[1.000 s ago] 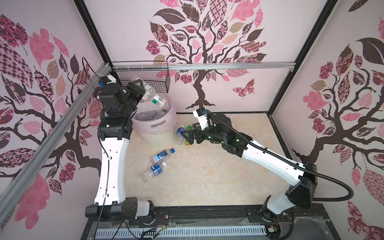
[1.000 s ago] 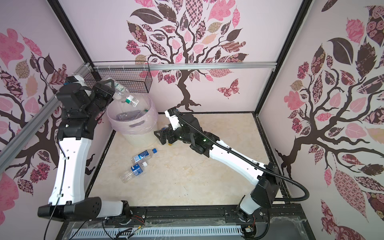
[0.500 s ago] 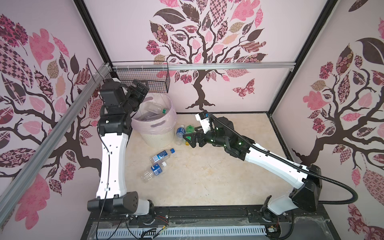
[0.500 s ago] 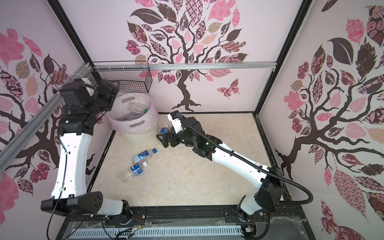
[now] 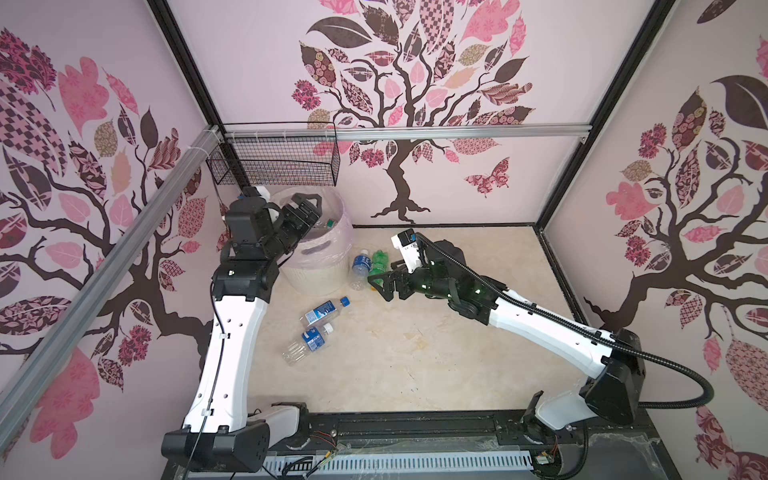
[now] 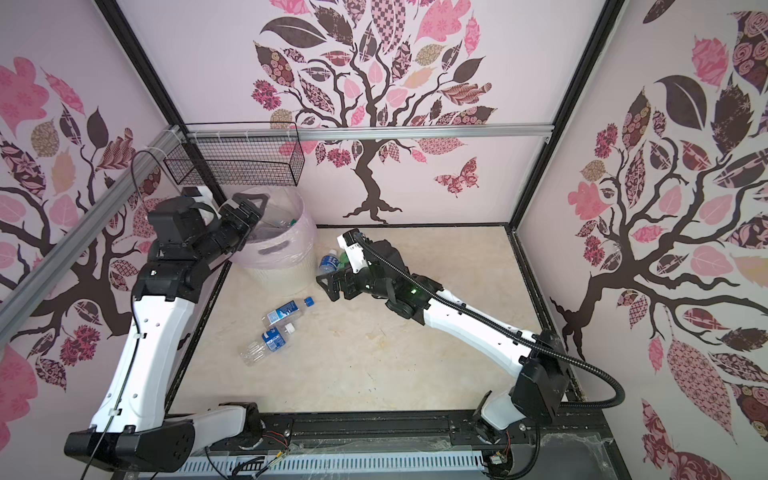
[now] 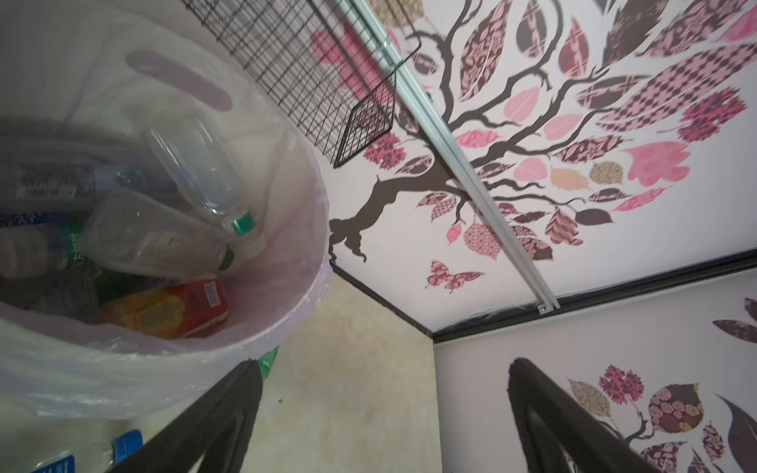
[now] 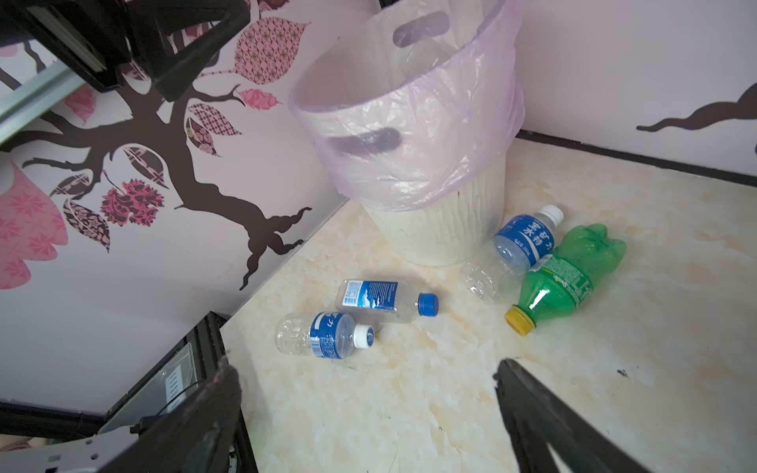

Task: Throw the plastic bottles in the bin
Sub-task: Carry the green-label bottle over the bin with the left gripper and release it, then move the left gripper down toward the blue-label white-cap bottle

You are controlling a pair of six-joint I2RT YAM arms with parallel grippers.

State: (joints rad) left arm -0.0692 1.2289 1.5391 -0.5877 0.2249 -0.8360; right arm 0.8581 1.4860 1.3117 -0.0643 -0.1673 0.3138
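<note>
Here, at the left of both top views, the left gripper hangs over the rim of the bin with its jaws wide and nothing between them. In the left wrist view several bottles already lie inside the liner, one clear with a green cap.

Below the bin, toward the middle of the frame, two clear bottles with blue labels lie on the surface: the blue-capped bottle and the white-capped bottle. Both have the long axis running from lower left to upper right.

Just right of the bin's foot lie another blue-label bottle and the green bottle, side by side and touching.

Further right, the right gripper has its jaws wide and empty, just beside the green bottle. In the right wrist view this bottle lies ahead of the jaws, yellow cap toward them, its long axis running diagonally across the approach. The right arm is clearly the nearer one, and I think the jaws must turn to cross the body.
</note>
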